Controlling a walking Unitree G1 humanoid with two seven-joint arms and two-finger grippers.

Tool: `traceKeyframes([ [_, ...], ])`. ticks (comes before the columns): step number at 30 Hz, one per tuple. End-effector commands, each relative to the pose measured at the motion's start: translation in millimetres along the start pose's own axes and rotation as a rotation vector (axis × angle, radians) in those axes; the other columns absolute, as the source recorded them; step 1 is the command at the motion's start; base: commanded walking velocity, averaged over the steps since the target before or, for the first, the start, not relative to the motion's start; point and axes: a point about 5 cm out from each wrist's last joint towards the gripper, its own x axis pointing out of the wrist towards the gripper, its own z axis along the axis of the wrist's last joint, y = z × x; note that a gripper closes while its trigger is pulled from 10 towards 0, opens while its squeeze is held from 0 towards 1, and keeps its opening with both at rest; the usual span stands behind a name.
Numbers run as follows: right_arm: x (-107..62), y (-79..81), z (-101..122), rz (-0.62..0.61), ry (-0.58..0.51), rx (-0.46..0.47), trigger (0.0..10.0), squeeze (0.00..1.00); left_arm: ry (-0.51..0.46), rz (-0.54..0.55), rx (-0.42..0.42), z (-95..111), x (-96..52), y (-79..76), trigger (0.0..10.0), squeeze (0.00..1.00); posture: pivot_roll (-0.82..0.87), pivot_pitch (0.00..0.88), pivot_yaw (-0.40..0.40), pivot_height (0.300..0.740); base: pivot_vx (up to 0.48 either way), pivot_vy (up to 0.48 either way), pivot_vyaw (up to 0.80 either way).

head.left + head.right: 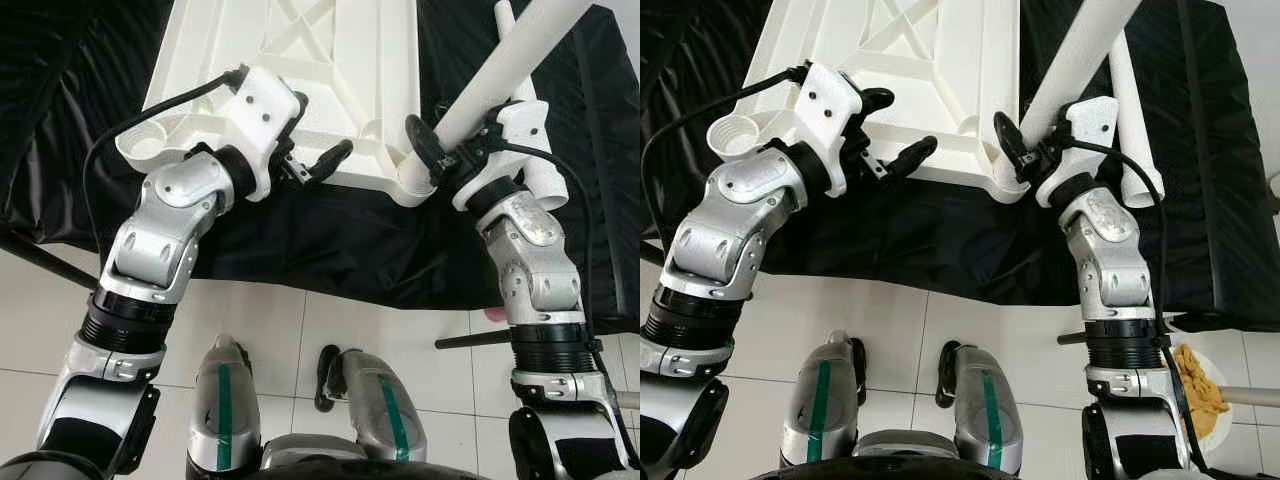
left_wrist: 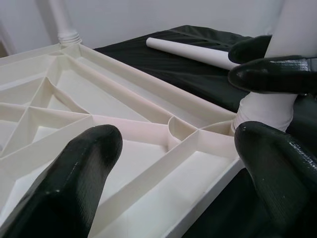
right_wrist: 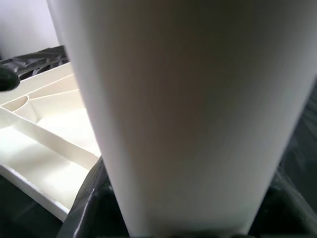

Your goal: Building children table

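Both eye views look steeply down from the head onto the upturned tabletop [image 1: 320, 80] on black cloth [image 1: 940, 240]. The left wrist view looks low across its ribs, sharing the corner socket with the heads. The right wrist view sits tight against the white leg [image 3: 188, 114].

The upturned tabletop [image 1: 330, 80] is creamy white with a pattern of raised ribs, and the table leg [image 1: 500, 75] is plain white. The tabletop lies on a glossy black cloth [image 1: 330, 245] over pale grey floor tiles [image 1: 300, 340]. The silver arms end in black fingers [image 2: 74, 183], and green stripes [image 1: 222, 415] mark the robot's legs.
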Motion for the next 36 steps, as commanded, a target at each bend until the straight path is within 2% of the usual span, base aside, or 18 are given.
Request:
traceKeyframes([
  [1,-5.4,16.4,-27.4,0.083,0.122,0.026,10.0,0.0,0.005,0.014,-0.007,0.0,-0.3,0.0,10.0,0.0,0.1,0.102,-0.108,0.74,0.0,0.0,0.0],
  [6,-5.9,20.4,-27.8,0.104,0.116,0.03,10.0,0.0,0.003,0.019,-0.005,0.9,-0.9,1.0,10.0,0.0,0.1,0.101,-0.108,0.74,0.0,0.0,0.0],
  [12,-7.6,16.4,-32.5,0.071,0.126,0.064,10.0,0.0,0.005,0.021,-0.001,1.3,-1.2,1.6,10.0,0.0,0.1,0.1,-0.107,0.74,0.0,0.0,0.0],
  [18,-13.7,-6.1,-46.1,-0.078,0.155,0.219,10.0,0.0,0.004,0.017,0.004,2.6,-2.2,2.1,10.0,0.0,0.1,0.102,-0.102,0.74,0.0,0.0,0.0],
  [22,-14.8,-10.3,-49.1,-0.111,0.169,0.262,10.0,0.0,0.003,0.016,0.006,3.6,-2.5,2.3,10.0,0.0,0.1,0.102,-0.099,0.74,0.0,0.0,0.0],
  [29,-11.2,-10.1,-48.7,-0.113,0.187,0.257,10.0,0.0,0.002,0.014,0.013,4.7,-3.1,2.6,10.0,0.0,0.1,0.105,-0.094,0.74,0.0,0.0,0.0],
  [36,-5.1,-11.3,-53.7,-0.13,0.218,0.291,10.0,0.0,0.004,0.02,0.021,6.5,-4.6,4.0,10.0,0.0,0.11,0.111,-0.097,0.74,0.0,0.0,0.0],
])
